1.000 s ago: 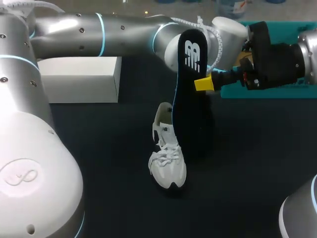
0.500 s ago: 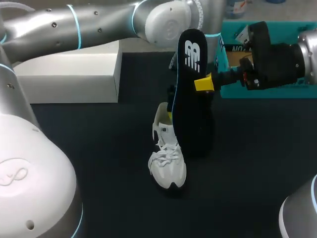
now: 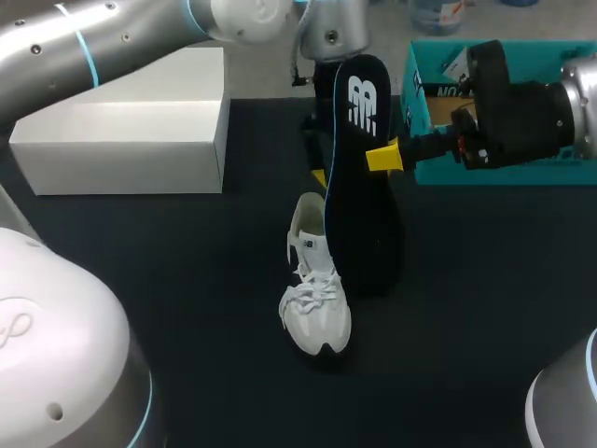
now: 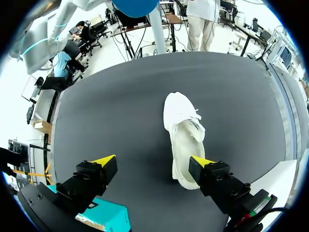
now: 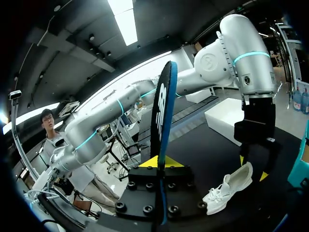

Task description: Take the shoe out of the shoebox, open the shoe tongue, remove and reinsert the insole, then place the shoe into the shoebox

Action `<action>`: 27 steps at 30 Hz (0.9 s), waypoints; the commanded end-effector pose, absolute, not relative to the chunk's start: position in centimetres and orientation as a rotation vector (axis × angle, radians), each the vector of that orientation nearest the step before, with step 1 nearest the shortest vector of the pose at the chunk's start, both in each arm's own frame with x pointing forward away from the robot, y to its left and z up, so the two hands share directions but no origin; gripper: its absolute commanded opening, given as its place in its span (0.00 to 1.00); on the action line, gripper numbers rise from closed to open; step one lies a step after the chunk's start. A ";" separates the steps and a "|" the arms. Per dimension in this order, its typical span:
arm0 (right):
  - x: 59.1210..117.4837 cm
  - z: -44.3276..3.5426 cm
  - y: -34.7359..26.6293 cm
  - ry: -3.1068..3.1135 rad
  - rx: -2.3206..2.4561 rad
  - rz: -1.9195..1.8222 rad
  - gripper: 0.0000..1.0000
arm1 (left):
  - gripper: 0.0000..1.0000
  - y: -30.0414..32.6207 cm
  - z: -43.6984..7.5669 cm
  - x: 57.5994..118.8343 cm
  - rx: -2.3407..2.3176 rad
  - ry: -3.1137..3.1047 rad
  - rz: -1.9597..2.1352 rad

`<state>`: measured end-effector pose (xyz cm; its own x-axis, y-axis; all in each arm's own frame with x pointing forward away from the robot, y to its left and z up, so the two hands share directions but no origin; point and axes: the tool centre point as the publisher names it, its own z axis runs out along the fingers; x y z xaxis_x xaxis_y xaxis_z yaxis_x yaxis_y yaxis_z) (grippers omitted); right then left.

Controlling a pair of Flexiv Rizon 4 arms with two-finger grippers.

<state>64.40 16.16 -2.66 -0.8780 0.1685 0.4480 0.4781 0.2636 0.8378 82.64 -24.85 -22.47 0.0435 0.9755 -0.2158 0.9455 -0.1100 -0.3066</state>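
The shoe [image 3: 315, 303] lies on the dark desk [image 3: 187, 280], outside any box, toe toward the near edge. Its insole [image 3: 359, 187] is out and stands upright above the desk, to the shoe's right. The right claw [image 3: 384, 157] has it pinched by the edge between closed fingers. The left claw [image 4: 153, 164] hangs over the heel, spread wide and holding nothing. Taking out the shoe and insole looks done. Reinserting the insole and boxing the shoe are left. A white box [image 3: 121, 140] sits far left, a teal box [image 3: 422, 98] far right.
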 end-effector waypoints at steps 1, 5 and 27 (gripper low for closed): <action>64.5 -2.7 16.4 -2.268 -0.598 -1.653 0.00 | 1.00 -24.4 -22.7 82.2 -2.229 -2.086 0.669; 64.5 -2.7 16.4 -2.268 -0.598 -1.653 0.00 | 1.00 -24.4 -22.7 82.2 -2.229 -2.086 0.669; 67.6 -2.6 8.3 -1.859 -0.799 -1.740 0.00 | 1.00 -23.4 -15.0 84.0 -2.171 -2.415 1.398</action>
